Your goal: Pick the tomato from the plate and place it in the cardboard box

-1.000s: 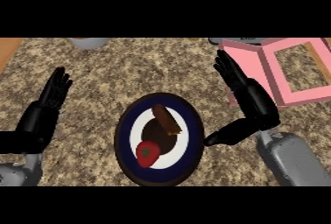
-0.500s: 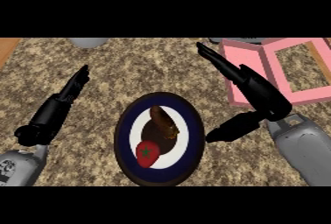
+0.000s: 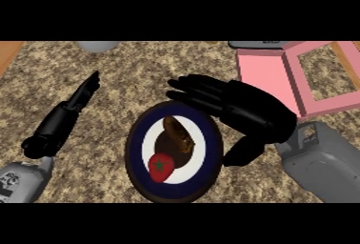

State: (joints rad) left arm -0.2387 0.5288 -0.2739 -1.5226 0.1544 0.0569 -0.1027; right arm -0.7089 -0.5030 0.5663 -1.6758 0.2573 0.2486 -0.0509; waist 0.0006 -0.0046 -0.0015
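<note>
Fingers (image 3: 193, 90) spread apart on my right hand (image 3: 246, 112); I'd cup the soft, slippery tomato (image 3: 161, 167) round its sides

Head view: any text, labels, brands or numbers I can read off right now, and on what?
No readable text anywhere.
Left forearm: dark marks on the grey shell, too blurred to read.
Pink box, plate, tomato: no label or print visible.

We see a speckled brown granite desk (image 3: 105, 181), a brown oblong pastry (image 3: 177, 135) lying near the middle, and a grey rounded object (image 3: 98, 45) at the far edge.
</note>
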